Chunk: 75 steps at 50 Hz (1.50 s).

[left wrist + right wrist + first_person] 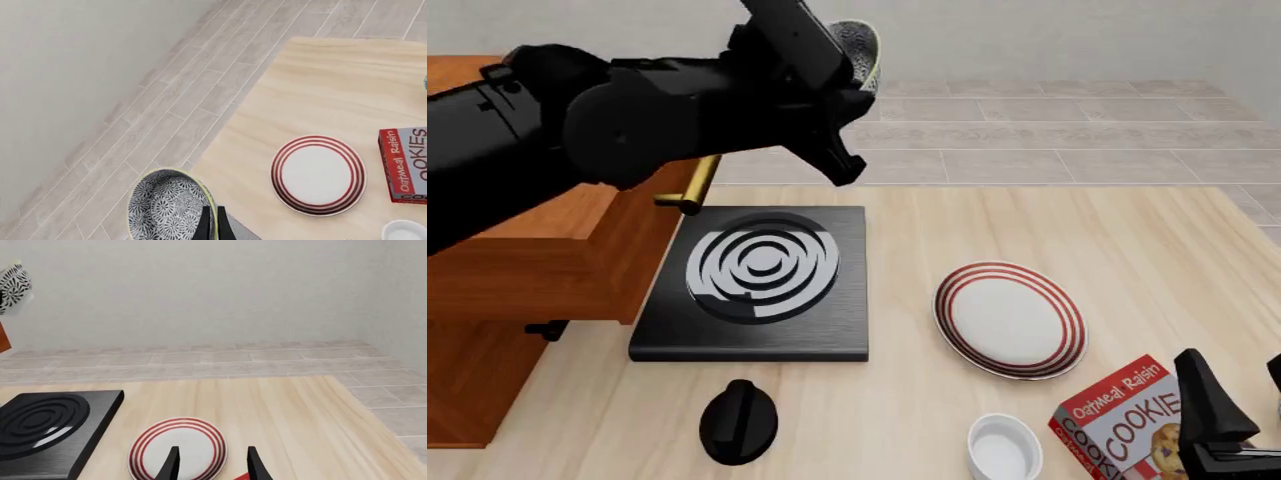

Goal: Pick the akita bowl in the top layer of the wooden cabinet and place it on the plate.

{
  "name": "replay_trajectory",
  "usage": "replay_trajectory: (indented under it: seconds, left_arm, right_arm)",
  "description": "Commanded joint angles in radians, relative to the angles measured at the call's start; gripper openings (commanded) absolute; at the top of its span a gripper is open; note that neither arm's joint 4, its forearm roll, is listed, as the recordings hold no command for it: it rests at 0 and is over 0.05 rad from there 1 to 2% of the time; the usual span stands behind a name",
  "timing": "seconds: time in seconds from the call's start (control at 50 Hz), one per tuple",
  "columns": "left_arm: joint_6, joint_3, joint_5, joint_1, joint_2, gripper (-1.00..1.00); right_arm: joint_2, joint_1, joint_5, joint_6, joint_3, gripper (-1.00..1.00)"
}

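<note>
Carry phase, by my reading: the akita bowl (861, 45) was up in the air at upper centre of the front view, held high by the left tool (213, 223), well apart from the plate (1010, 320), which lay flat on the desk (1121, 240) at lower right of centre. In the left wrist view the two dark fingers (204, 225) stood close together over the bowl's rim, one inside and one outside as far as I could tell, so the tool was narrowed onto the rim and bearing the bowl; the bowl sat lower left in that frame, over floor rather than desk, with the plate at lower right. To do this step well, I judged the arm should swing the bowl across and forward until it hung over the plate's white middle, keep it level, then lower slowly and let go only when the base rested inside the red rings. A rim pinch is a thin hold, so sudden moves could tip or drop it. Obstacles near the plate: black stove (755, 285), cookie box (1128, 425), small white bowl (1005, 447). The wooden cabinet (521, 270) showed at left edge, largely behind the arm. The right tool (211, 462) hung low at lower right, fingers moderately spread, empty.
</note>
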Motion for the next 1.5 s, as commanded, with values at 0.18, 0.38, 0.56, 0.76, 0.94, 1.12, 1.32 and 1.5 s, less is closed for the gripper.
replay_trajectory:
  seconds: [0.18,0.38,0.56,0.76,0.94,1.12,1.32,1.5]
  left_arm:
    - [0.093,-0.001,-0.059,-0.059,0.085,-1.0]
    - [0.123,-0.024,-0.033,-0.071,0.133,-1.0]
    - [0.145,-0.041,-0.026,-0.096,0.171,-1.0]
    - [0.128,-0.094,0.001,-0.131,0.229,-1.0]
    - [0.142,-0.088,-0.012,-0.137,0.256,-1.0]
    - [0.15,-0.097,-0.022,-0.135,0.29,-1.0]
    - [0.145,-0.112,-0.018,-0.15,0.325,-1.0]
    - [0.141,-0.133,-0.013,-0.159,0.367,-1.0]
  right_arm:
    - [0.002,-0.003,-0.003,0.005,0.001,1.0]
    - [0.006,-0.004,-0.006,0.006,0.001,1.0]
    - [0.004,-0.005,-0.004,0.008,-0.001,1.0]
    - [0.002,-0.006,-0.002,0.009,-0.002,1.0]
    - [0.0,-0.007,-0.001,0.011,-0.002,1.0]
    - [0.0,-0.007,0.0,0.011,-0.002,1.0]
    - [0.0,-0.008,0.0,0.012,-0.003,1.0]
    - [0.0,-0.008,0.0,0.015,-0.003,1.0]
